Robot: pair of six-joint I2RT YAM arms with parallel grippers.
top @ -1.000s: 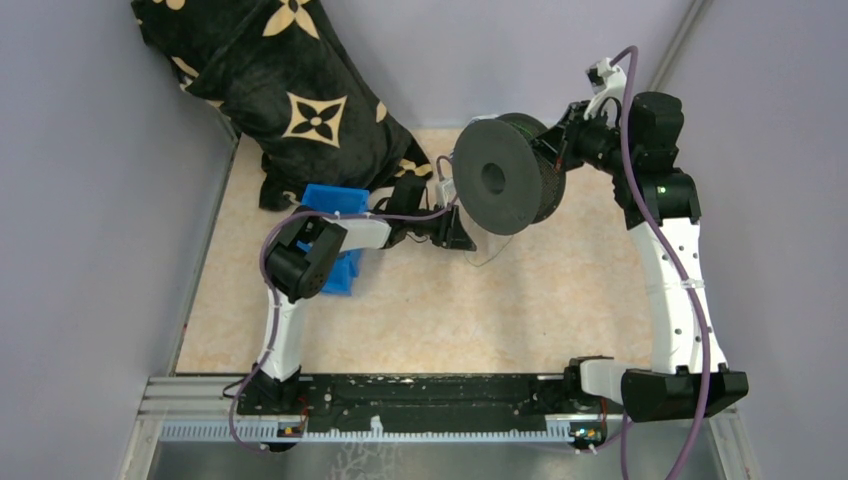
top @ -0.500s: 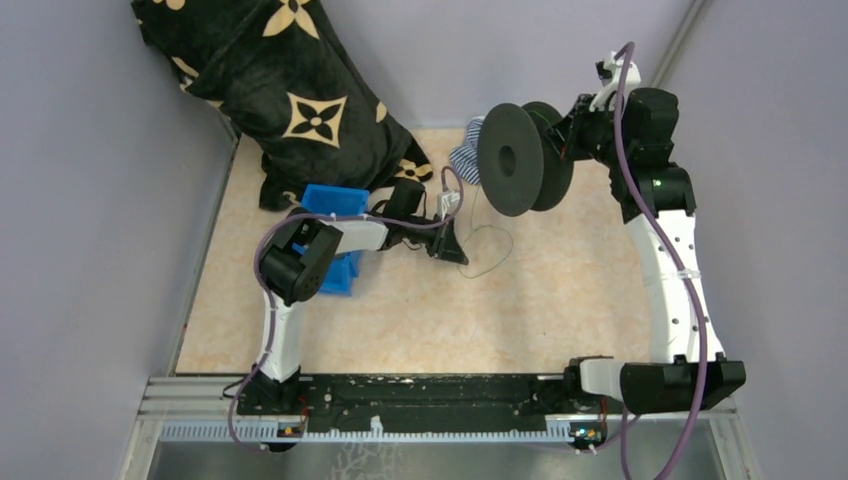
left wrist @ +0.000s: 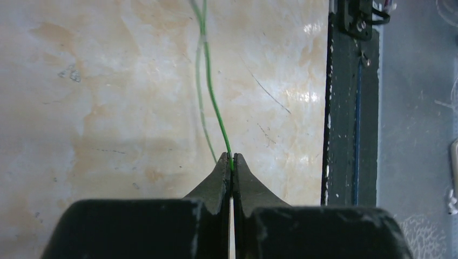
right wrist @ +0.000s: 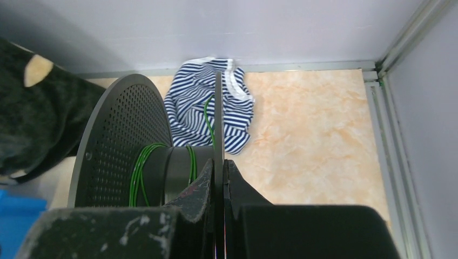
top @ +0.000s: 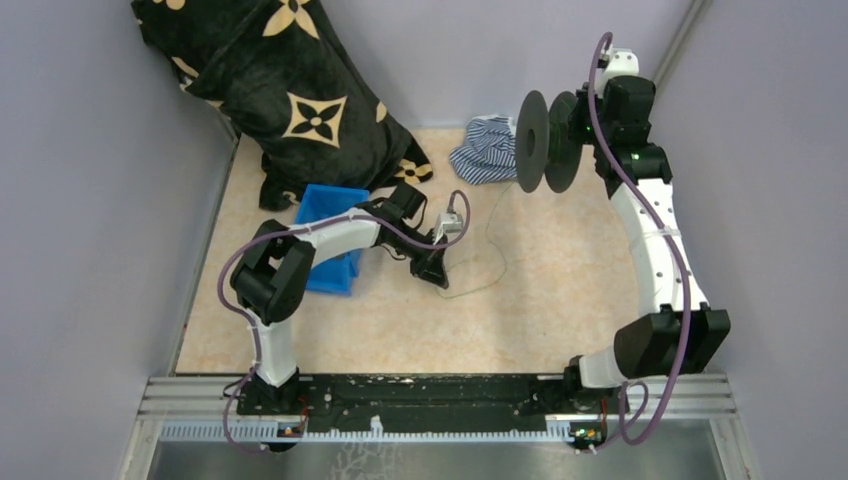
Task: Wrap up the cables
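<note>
Shiny tan marbled table point(top: 560, 300), grey walls point(top: 460, 50); left gripper point(left wrist: 231, 161) pinches thin green cable point(left wrist: 213, 102); right gripper point(right wrist: 219, 164) clamps round black holey spool point(right wrist: 119, 145).

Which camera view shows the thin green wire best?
The left wrist view: the thin green wire runs sharp and bright into the shut jaws. The top external view shows only a faint loop. The right wrist view shows its turns on the black round spool.
</note>
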